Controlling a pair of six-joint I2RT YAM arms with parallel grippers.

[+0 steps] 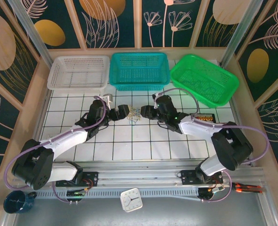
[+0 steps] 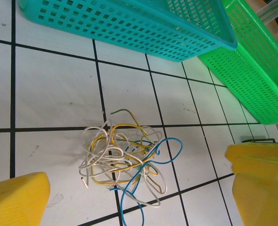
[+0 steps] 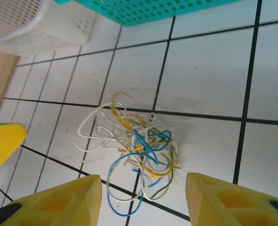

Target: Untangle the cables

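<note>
The cables (image 1: pixel 134 114) lie in one small knot on the white gridded table (image 1: pixel 176 141), near its middle and at 6 o'clock from the teal basket (image 1: pixel 139 70). The white basket (image 1: pixel 77 71) sits at 10 o'clock from the knot and the green basket (image 1: pixel 204 80) at 2 o'clock, both well apart from it. In the top view the left gripper (image 1: pixel 122 113) is just beside the knot at 9 o'clock and the right gripper (image 1: pixel 146 112) just beside it at 3 o'clock, the two facing each other across the wires. Whether either touches a wire cannot be told from above.

From the left wrist, the cables (image 2: pixel 124 160) rest across a black grid line: whitish-grey and tan-yellow loops bunched together, with a blue strand looping out at 3 o'clock and trailing down at 6 o'clock. The left gripper (image 2: pixel 136 188) has its yellow fingers (image 2: pixel 16 200) spread wide, nothing pinched. The teal basket (image 2: pixel 129 23) is at 12 o'clock here, the green basket (image 2: pixel 251 75) at 2 o'clock.

From the right wrist, the cables (image 3: pixel 136 150) sit above the right gripper (image 3: pixel 143 188), whose yellow fingers (image 3: pixel 63 202) stand apart and hold no wire; a blue loop hangs down between them at 6 o'clock of the knot. The white basket (image 3: pixel 40 23) is at 10 o'clock
</note>
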